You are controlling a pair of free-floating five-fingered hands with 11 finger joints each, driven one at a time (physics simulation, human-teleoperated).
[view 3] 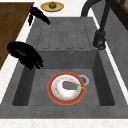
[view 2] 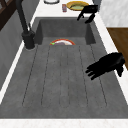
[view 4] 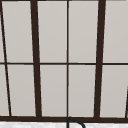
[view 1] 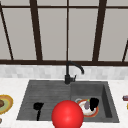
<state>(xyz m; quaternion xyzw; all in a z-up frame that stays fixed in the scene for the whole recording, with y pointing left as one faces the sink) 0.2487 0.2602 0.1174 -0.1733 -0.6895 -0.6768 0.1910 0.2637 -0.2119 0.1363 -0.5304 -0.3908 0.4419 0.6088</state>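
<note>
At lower right of the front view, the right hand (view 1: 94,103) hangs with fingers relaxed and holding nothing, above the red-rimmed plate (view 3: 53,93) bearing an eggplant (view 3: 70,85) in the sink basin (view 3: 97,75). The left hand (view 1: 38,107), released too, hovers over the ribbed drainboard (view 2: 60,75) by its front edge.

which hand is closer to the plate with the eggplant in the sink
Right. The right hand hovers over the basin just above the plate holding the eggplant. The left hand hangs over the drainboard, well off to the plate's left.
</note>
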